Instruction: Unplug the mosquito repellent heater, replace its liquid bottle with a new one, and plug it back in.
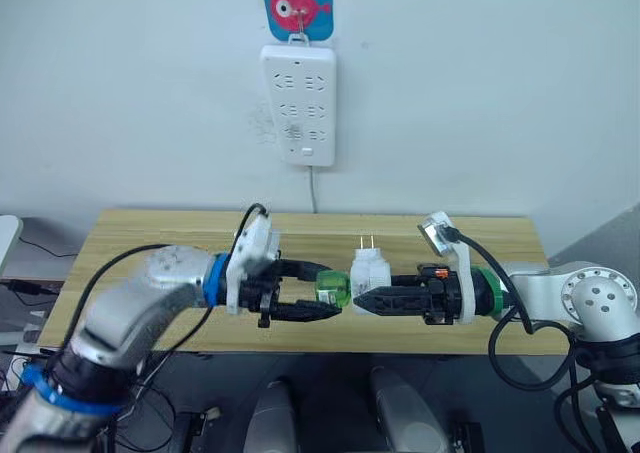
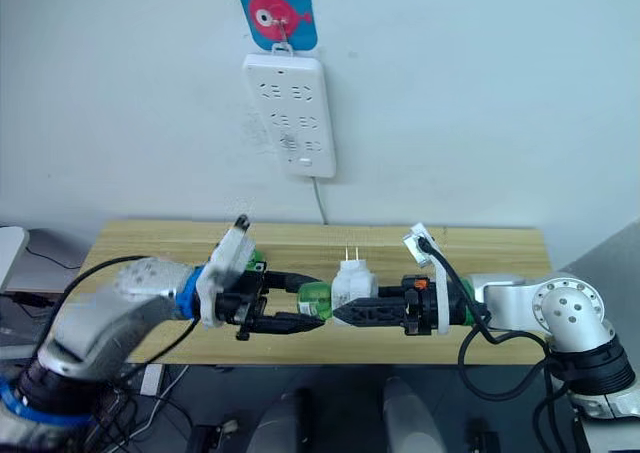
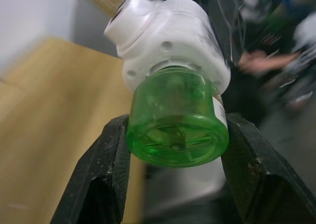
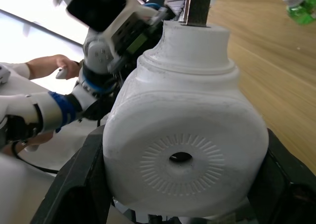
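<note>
The heater (image 1: 370,270) is off the wall and held in the air above the front edge of the wooden counter (image 1: 150,235), between the two grippers, its two metal prongs pointing up. The right gripper (image 1: 362,299) pinches the white body from the right side; in the right wrist view its black fingers (image 4: 81,184) press against both flanks of the round face with the centre hole. The green bottle (image 1: 333,289) sticks out of the heater toward the robot's left, lying roughly level. The left gripper (image 1: 330,298) pinches that bottle, and the left wrist view shows a finger (image 3: 106,169) against each side of the bottle's base. From that view the bottle's neck seems to sit inside the heater's collar, though how far it is screwed in I cannot tell.

On the wall behind the counter hangs a white power strip (image 1: 298,103), vertical, under a blue card with a red fish (image 1: 296,3); its cord (image 1: 313,188) drops down behind the counter. A second green bottle (image 4: 302,5) lies on the counter behind the left arm. A person's hand (image 4: 54,66) appears off to the side in the right wrist view.
</note>
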{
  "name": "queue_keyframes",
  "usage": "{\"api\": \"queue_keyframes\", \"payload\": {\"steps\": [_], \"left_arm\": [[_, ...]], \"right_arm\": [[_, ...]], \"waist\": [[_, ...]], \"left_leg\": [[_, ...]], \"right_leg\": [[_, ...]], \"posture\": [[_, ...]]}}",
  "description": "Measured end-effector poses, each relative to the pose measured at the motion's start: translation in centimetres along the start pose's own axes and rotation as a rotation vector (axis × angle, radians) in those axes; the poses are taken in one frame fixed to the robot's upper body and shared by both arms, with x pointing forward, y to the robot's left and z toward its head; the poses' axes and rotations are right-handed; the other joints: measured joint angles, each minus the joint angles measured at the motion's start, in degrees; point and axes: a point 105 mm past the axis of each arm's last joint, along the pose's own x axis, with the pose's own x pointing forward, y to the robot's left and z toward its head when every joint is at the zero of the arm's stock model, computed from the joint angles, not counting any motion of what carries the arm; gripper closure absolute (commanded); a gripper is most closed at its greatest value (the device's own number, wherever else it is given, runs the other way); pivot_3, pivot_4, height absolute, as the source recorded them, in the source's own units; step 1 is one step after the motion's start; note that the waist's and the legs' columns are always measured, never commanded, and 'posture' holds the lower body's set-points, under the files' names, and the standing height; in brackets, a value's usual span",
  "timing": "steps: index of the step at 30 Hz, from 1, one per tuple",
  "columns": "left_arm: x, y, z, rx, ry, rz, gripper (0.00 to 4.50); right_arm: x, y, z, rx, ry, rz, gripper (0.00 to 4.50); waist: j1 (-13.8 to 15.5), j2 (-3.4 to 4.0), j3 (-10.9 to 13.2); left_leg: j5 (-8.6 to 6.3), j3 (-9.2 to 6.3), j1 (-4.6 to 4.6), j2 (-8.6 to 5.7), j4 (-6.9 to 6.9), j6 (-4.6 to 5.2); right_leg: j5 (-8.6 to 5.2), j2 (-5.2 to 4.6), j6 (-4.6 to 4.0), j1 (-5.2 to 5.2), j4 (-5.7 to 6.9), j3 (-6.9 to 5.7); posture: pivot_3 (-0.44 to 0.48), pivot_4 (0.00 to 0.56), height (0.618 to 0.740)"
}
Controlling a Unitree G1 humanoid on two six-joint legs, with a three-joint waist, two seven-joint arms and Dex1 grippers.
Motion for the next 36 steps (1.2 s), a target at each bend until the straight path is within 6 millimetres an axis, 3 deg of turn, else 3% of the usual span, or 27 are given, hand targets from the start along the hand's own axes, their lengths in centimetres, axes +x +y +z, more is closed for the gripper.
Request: {"api": "queue_keyframes", "payload": {"steps": [7,13,18,23,28,33,36], "left_arm": [[0.3,0.2,-0.4,-0.074,-0.001,0.000,2.22],[-0.4,1.3,-1.9,0.048,0.032,0.104,0.40],[-1.1,1.3,-3.3,0.144,0.103,0.124,0.38],[-0.7,2.8,-4.0,0.457,0.064,0.247,0.38],[0.6,1.7,-3.2,0.818,-0.055,0.252,0.38],[1.6,1.7,-0.6,0.995,-0.163,0.300,0.38],[1.6,1.9,-0.1,1.055,-0.169,0.308,0.38]], "right_arm": [[-0.2,-0.1,-0.2,0.009,0.003,-0.008,1.43],[-0.7,-0.6,-0.1,0.017,-0.012,-0.041,1.43],[-0.9,-0.6,0.0,0.014,-0.021,-0.045,1.43],[-0.9,-0.6,0.1,0.012,-0.025,-0.050,1.43],[-1.0,-0.7,0.2,0.013,-0.029,-0.053,1.43],[-1.0,-0.8,0.2,0.018,-0.032,-0.055,1.43],[-1.1,-0.8,0.5,0.012,-0.044,-0.059,1.43]], "waist": [[0.0,0.03,0.0],[0.2,0.03,0.0],[0.2,0.03,0.0],[0.5,0.02,0.0],[0.5,0.02,0.0],[0.5,0.02,0.0],[0.3,0.02,0.0]], "left_leg": [[-0.01,-0.06,0.00,0.06,-0.18,0.00],[0.00,0.03,0.00,0.04,-0.14,-0.01],[0.00,0.10,0.01,0.04,-0.14,-0.01],[0.00,0.12,-0.01,0.02,-0.12,-0.01],[0.00,0.15,-0.02,0.01,-0.13,0.00],[0.00,0.14,-0.02,-0.02,-0.01,0.00],[0.00,0.16,-0.01,-0.02,0.00,0.00]], "right_leg": [[-0.02,0.05,-0.04,-0.10,0.03,-0.07],[-0.02,0.02,-0.04,-0.09,0.00,0.00],[-0.02,0.01,-0.04,-0.10,0.00,0.06],[0.04,-0.04,-0.14,-0.08,-0.05,0.07],[0.11,-0.07,-0.25,-0.09,-0.03,0.07],[0.00,-0.06,-0.04,-0.01,-0.02,0.08],[0.01,-0.06,-0.02,0.00,-0.02,0.11]], "posture": [[-0.206,0.259,0.733],[-0.204,0.255,0.733],[-0.207,0.255,0.733],[-0.209,0.257,0.733],[-0.211,0.262,0.733],[-0.213,0.262,0.733],[-0.218,0.262,0.733]]}}
